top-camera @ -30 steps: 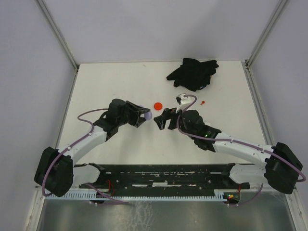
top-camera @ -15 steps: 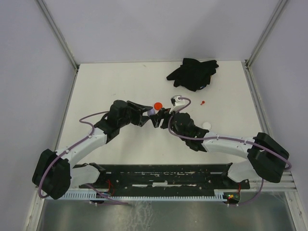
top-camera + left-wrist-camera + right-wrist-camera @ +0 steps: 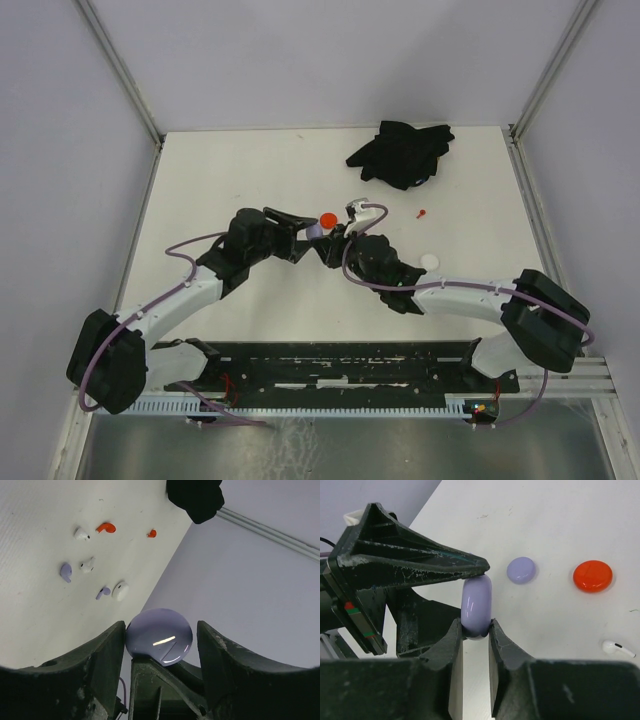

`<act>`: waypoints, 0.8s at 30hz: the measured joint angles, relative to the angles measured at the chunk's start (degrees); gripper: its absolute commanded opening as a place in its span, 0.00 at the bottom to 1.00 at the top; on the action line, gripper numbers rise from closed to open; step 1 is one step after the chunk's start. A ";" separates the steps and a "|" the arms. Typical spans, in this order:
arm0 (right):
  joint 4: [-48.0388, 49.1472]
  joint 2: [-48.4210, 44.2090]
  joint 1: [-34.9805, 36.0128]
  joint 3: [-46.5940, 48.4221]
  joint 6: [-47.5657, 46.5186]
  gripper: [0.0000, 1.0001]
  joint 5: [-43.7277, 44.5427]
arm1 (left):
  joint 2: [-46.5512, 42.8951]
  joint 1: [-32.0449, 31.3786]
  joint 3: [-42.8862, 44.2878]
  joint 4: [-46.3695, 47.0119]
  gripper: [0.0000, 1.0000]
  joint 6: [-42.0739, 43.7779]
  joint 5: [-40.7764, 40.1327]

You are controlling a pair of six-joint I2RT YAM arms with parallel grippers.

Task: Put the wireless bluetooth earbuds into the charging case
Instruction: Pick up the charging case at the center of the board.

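The lavender charging case (image 3: 476,600) is pinched edge-on by the narrowed right end effector (image 3: 474,627) and bracketed by the left end effector (image 3: 161,630), whose grip cannot be told. The earbuds (image 3: 65,572) are scattered on the table (image 3: 30,605), judged nearer the right arm.

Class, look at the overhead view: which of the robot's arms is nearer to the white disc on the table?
Right. The right arm passes close by the white disc, just on its near side. The left arm lies far off to the disc's left.
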 measured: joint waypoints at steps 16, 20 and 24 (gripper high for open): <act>-14.40 -9.27 -8.48 3.91 -8.09 0.13 -17.20 | -6.71 -0.07 -0.63 3.17 0.95 27.61 1.66; -20.44 -11.91 -13.99 6.14 -9.57 0.12 -25.73 | -9.94 0.17 1.01 2.01 0.94 41.70 3.26; -28.61 -12.11 -17.20 11.93 -13.11 0.06 -34.45 | -11.37 0.17 4.46 0.94 0.92 56.65 8.79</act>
